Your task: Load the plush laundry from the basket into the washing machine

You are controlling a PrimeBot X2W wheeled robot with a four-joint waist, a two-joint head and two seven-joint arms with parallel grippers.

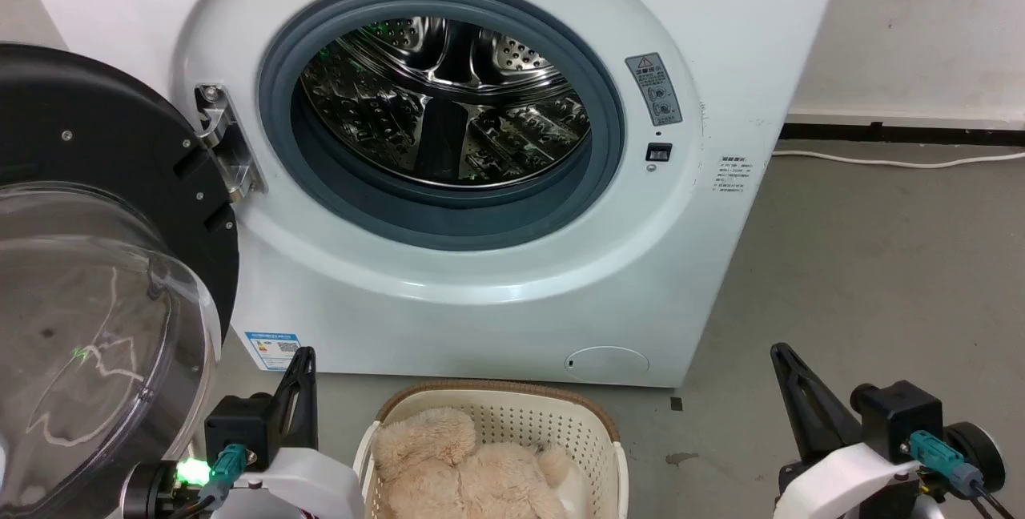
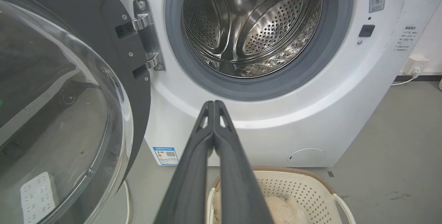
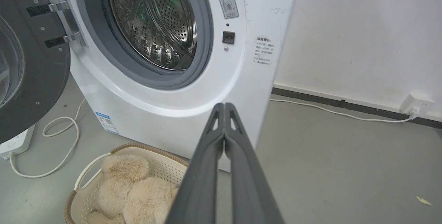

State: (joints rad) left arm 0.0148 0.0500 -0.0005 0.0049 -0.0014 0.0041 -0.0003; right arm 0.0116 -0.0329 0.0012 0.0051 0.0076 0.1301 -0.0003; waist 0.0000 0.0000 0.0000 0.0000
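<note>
Rightward, bare floor (image 1: pixel 881 287) flanks the brown-rimmed basket (image 1: pixel 560 421).

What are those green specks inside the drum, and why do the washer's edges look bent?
Head view: green glints on the steel drum look like reflections, perhaps of the green lamp lit below the left hand; the clear door carries pale glare. Right wrist view: similar green specks in the drum. Left wrist view: the washing machine side bows, a wide-lens bend; the hand's fingers loom large.
</note>
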